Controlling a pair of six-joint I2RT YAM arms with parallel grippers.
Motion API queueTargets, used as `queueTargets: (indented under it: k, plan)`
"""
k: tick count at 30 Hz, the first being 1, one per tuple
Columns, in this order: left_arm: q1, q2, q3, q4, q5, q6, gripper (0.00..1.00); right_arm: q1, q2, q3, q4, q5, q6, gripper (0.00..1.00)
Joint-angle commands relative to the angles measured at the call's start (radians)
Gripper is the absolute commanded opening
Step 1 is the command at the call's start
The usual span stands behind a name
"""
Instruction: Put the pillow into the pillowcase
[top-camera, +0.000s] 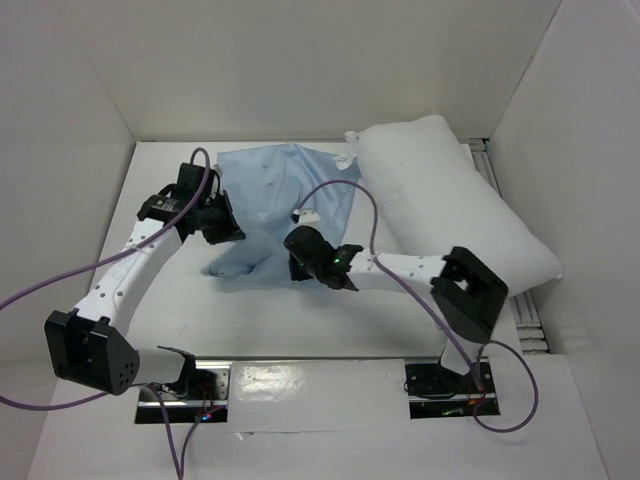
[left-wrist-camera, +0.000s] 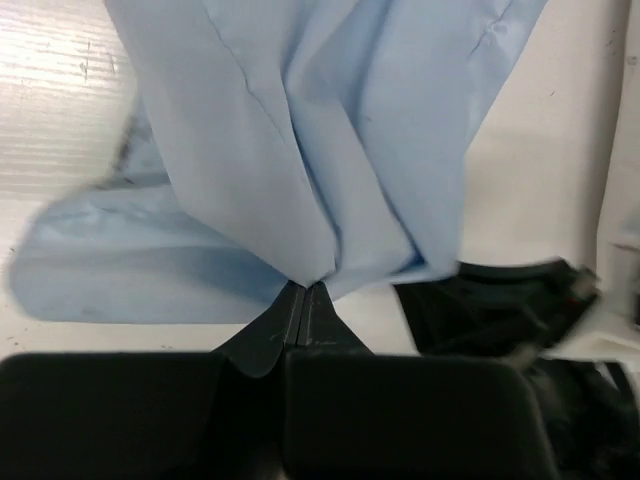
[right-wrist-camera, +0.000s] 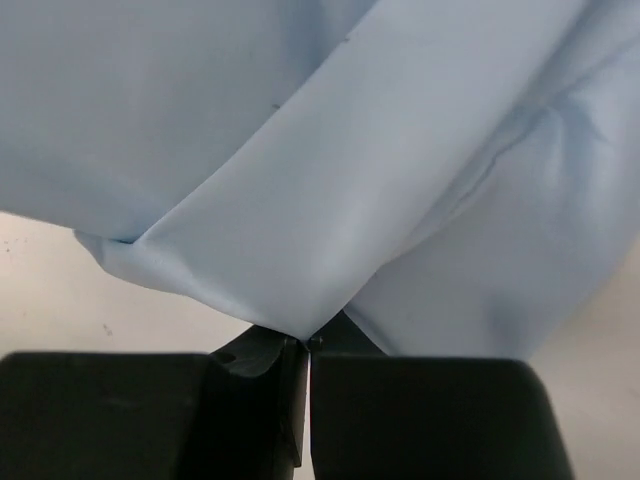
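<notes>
The light blue pillowcase (top-camera: 275, 200) lies wrinkled on the table's middle, partly lifted at its near edge. The plump white pillow (top-camera: 450, 205) lies at the right, against the pillowcase's right side. My left gripper (top-camera: 228, 232) is shut on the pillowcase's near left edge; in the left wrist view the cloth (left-wrist-camera: 330, 150) rises from the closed gripper (left-wrist-camera: 305, 288). My right gripper (top-camera: 297, 250) is shut on the pillowcase's near right edge; in the right wrist view the fabric (right-wrist-camera: 330, 170) fans out from the closed gripper (right-wrist-camera: 307, 342).
White walls enclose the table on the left, back and right. A metal rail (top-camera: 500, 190) runs along the right side behind the pillow. A small white tag (top-camera: 305, 214) lies on the pillowcase. Purple cables loop from both arms.
</notes>
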Motion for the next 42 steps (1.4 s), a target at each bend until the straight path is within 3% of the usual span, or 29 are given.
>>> queueTargets:
  k: [1,6,9,15,16,17,18,19,20,21,24,25,26,28,32,34,42]
  plan:
    - [0.018,-0.025,0.081,-0.013,-0.018,0.02,0.0,-0.024,-0.231,-0.102,-0.001,0.094,-0.005,0.0]
    - [0.049,-0.003,0.135,-0.024,-0.055,0.02,0.0,-0.094,-0.499,-0.181,-0.175,0.031,-0.077,0.0]
    - [0.088,0.033,0.166,-0.024,-0.066,0.02,0.0,-0.142,-0.581,-0.181,-0.313,-0.014,-0.147,0.0]
    - [0.127,0.139,0.189,0.051,-0.055,0.011,0.0,-0.276,-0.56,-0.144,-0.397,-0.001,-0.217,0.04]
    - [0.127,0.165,0.189,0.077,-0.055,0.02,0.0,-0.301,-0.542,-0.132,-0.407,-0.001,-0.217,0.11]
    - [0.127,0.232,0.207,0.088,-0.055,0.02,0.0,-0.362,-0.523,-0.121,-0.393,0.012,-0.204,0.43]
    - [0.127,0.274,0.224,0.088,-0.055,0.02,0.0,-0.398,-0.48,-0.112,-0.379,0.002,-0.204,0.58]
    - [0.127,0.318,0.276,0.088,-0.036,0.034,0.0,-0.43,-0.457,-0.098,-0.364,-0.026,-0.191,0.7]
    - [0.127,0.399,0.305,0.059,-0.005,0.057,0.0,-0.465,-0.437,-0.055,-0.355,-0.064,-0.175,0.76]
    - [0.113,0.426,0.334,0.03,0.055,0.057,0.04,-0.465,-0.422,-0.028,-0.354,-0.064,-0.175,0.82]
    - [0.045,0.362,0.283,0.015,0.077,0.103,0.25,-0.366,-0.443,0.012,-0.376,0.034,-0.164,0.84]
    - [0.026,0.321,0.187,0.024,0.087,0.103,0.32,-0.338,-0.49,0.012,-0.391,0.066,-0.155,0.88]
    - [0.009,0.279,0.131,0.024,0.087,0.112,0.51,-0.291,-0.518,-0.022,-0.4,0.09,-0.128,0.9]
    - [-0.042,0.166,-0.03,0.06,0.115,0.1,0.59,-0.251,-0.605,-0.07,-0.39,0.091,-0.094,0.96]
    - [-0.127,0.072,-0.22,0.111,0.161,0.025,0.67,-0.176,-0.641,-0.156,-0.39,-0.012,-0.053,1.0]
    - [-0.177,0.06,-0.303,0.158,0.149,-0.003,0.72,-0.146,-0.579,-0.169,-0.39,-0.023,-0.053,1.0]
    - [-0.217,0.164,-0.385,0.321,0.153,-0.073,0.73,-0.102,-0.353,-0.124,-0.339,-0.032,-0.043,1.0]
